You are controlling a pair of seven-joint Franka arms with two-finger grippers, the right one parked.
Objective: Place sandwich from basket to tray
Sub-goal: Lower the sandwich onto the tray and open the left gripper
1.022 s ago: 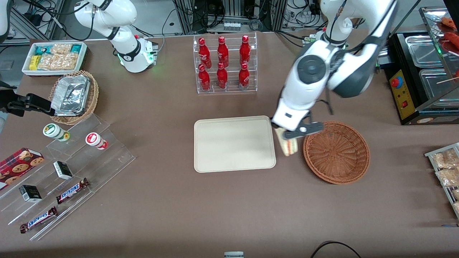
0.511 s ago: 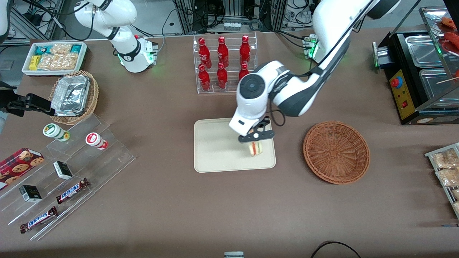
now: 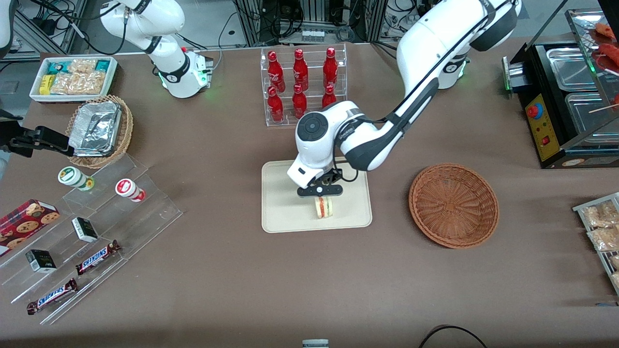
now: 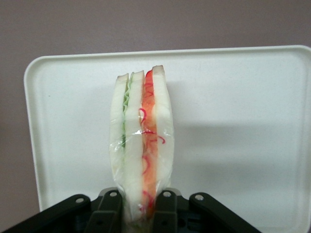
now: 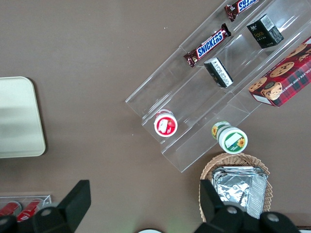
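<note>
Gripper (image 3: 320, 191) over the tray (image 3: 280, 203), fingers (image 4: 111, 208) clamped on the base of the sandwich (image 3: 324, 207), which stands on edge with bread slices vertical and filling layers facing the wrist camera. A second ago the gripper carried the sandwich between basket (image 3: 453, 205) and tray, just past the basket rim; half a second ago it was over the tray corner nearest the basket; now it sits closer to the tray's middle, toward the edge nearer the front camera. Basket left empty, well apart toward the working arm's end. Wrapped sandwich looks lightly squeezed, film (image 4: 146, 141) creased around it. Cannot tell whether its lower edge touches the tray or hangs just above. Judgement: transport essentially done; what remains is lowering if needed, release and retreat. Risk: a wedge on its narrow edge may topple when let go.
</note>
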